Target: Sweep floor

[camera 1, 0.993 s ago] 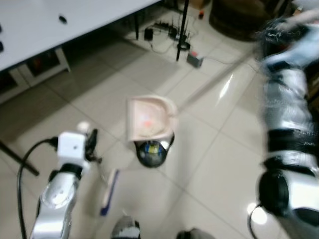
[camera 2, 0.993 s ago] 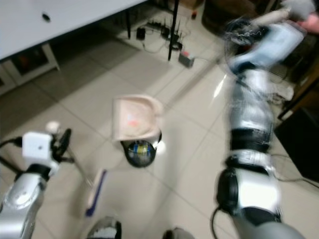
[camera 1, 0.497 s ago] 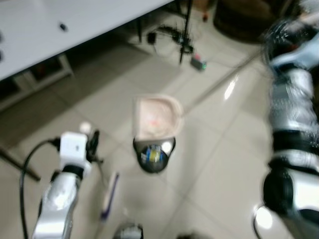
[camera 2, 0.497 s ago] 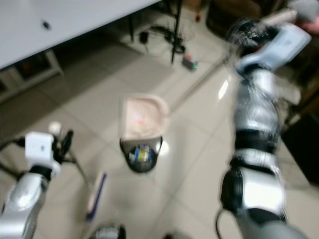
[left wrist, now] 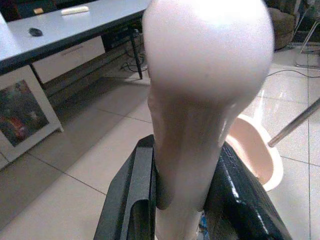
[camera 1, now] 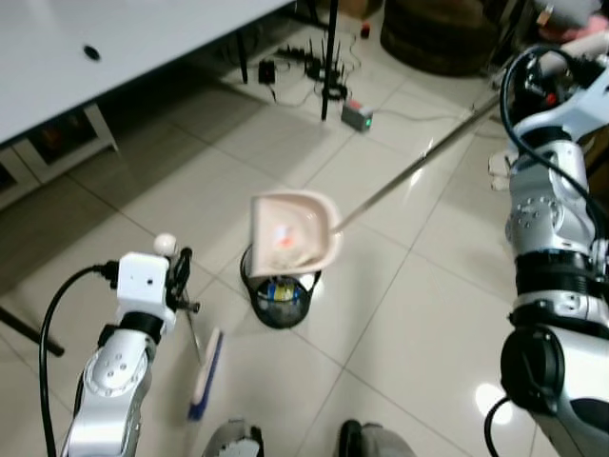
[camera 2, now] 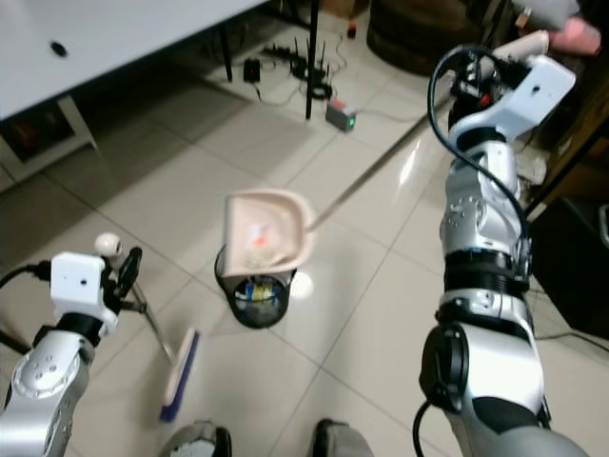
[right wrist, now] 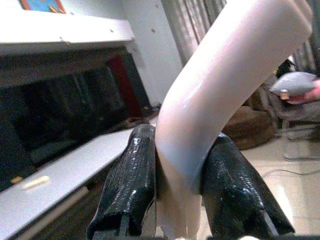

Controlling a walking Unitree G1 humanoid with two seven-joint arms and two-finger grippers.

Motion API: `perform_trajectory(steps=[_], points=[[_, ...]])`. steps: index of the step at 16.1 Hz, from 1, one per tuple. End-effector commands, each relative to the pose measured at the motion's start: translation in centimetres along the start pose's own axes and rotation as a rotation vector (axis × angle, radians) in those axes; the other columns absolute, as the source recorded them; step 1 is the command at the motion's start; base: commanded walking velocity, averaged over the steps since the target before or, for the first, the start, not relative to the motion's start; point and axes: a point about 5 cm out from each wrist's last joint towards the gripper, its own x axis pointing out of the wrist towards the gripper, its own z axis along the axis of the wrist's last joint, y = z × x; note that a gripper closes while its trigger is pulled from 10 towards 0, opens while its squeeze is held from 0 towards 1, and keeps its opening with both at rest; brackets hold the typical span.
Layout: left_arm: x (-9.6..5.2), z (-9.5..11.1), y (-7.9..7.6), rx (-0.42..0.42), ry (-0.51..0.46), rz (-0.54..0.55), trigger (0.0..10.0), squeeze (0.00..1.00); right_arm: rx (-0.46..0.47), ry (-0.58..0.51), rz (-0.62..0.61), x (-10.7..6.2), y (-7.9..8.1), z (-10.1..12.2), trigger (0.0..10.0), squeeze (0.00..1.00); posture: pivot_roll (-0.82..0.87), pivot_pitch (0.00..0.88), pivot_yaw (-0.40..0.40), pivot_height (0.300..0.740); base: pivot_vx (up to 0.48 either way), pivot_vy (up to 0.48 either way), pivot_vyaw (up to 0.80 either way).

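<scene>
A pale pink dustpan (camera 1: 292, 234) hangs tilted over a small black wire bin (camera 1: 279, 297) that holds some trash. Its long metal pole (camera 1: 419, 167) runs up to the right, where my right gripper (camera 2: 505, 59) is shut on the pink handle (right wrist: 220, 95). My left gripper (camera 1: 174, 276) is shut on the pink knob-ended handle (left wrist: 200, 100) of a broom. The broom's blue-backed head (camera 1: 206, 374) rests on the tiles to the left of the bin.
A white table (camera 1: 114, 48) stands at the back left, with a power strip and cables (camera 1: 304, 65) beneath it. A black stand pole (camera 1: 328, 52) and a small grey box (camera 1: 357, 115) lie behind the bin. My feet (camera 1: 285, 443) are at the bottom edge.
The dustpan hangs at about the same tilt over the bin as before. The camera has shifted a little and the blur has cleared. The broom stays put.
</scene>
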Motion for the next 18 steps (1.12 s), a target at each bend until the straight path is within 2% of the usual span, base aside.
perform_trajectory(steps=[1, 5, 6, 7, 8, 9, 11, 14, 15, 16, 18], points=[[0.0, 0.3, 0.3, 0.011, -0.017, 0.009, 10.0, 0.0, -0.003, -0.101, 0.033, 0.5, 0.7, 1.9, 10.0, 0.0, 0.1, 0.119, -0.005, 0.74, 0.0, 0.0, 0.0], [0.0, 0.3, 0.2, 0.011, -0.016, 0.008, 10.0, 0.0, -0.019, -0.104, 0.046, 0.4, 0.8, 1.9, 10.0, 0.0, 0.1, 0.119, -0.005, 0.74, 0.0, 0.0, 0.0], [0.0, 0.0, -0.2, 0.022, -0.007, 0.001, 10.0, 0.0, -0.075, -0.157, 0.14, -0.3, 3.2, 1.4, 10.0, 0.0, 0.1, 0.105, -0.008, 0.74, 0.0, 0.0, 0.0], [0.0, -0.1, -0.3, 0.025, -0.005, -0.001, 10.0, 0.0, -0.085, -0.176, 0.178, -0.6, 4.2, 1.2, 10.0, 0.0, 0.1, 0.105, -0.008, 0.74, 0.0, 0.0, 0.0], [-0.1, -0.1, -0.3, 0.03, -0.005, -0.002, 10.0, 0.0, -0.112, -0.221, 0.248, -1.3, 6.1, 0.9, 10.0, 0.0, 0.11, 0.104, -0.009, 0.74, 0.0, 0.0, 0.0], [-0.1, -0.1, -0.3, 0.031, -0.005, -0.002, 10.0, 0.0, -0.129, -0.236, 0.263, -1.4, 6.5, 0.9, 10.0, 0.0, 0.11, 0.104, -0.009, 0.74, 0.0, 0.0, 0.0], [-0.1, -0.1, -0.2, 0.036, -0.005, 0.003, 10.0, 0.0, -0.194, -0.315, 0.349, -2.7, 8.5, 0.5, 10.0, 0.0, 0.11, 0.107, -0.007, 0.74, 0.0, 0.0, 0.0], [-0.1, 0.0, 0.0, 0.04, -0.005, 0.007, 10.0, 0.0, -0.307, -0.397, 0.385, -4.0, 9.9, -0.3, 10.0, 0.0, 0.12, 0.124, 0.001, 0.74, 0.0, 0.0, 0.0], [-0.1, 0.0, 0.0, 0.041, -0.004, 0.008, 10.0, 0.0, -0.318, -0.415, 0.381, -4.2, 10.1, -0.3, 10.0, 0.0, 0.12, 0.129, 0.004, 0.74, 0.0, 0.0, 0.0], [-0.4, -0.1, 0.1, 0.046, 0.002, 0.005, 10.0, 0.0, -0.354, -0.458, 0.407, -4.6, 11.0, -0.6, 10.0, 0.0, 0.13, 0.143, 0.011, 0.74, 0.0, 0.0, 0.0], [-0.7, -0.1, 0.1, 0.048, 0.007, 0.005, 10.0, 0.0, -0.382, -0.467, 0.446, -5.0, 11.9, -1.2, 10.0, 0.0, 0.14, 0.154, 0.011, 0.74, 0.0, 0.0, 0.0]])
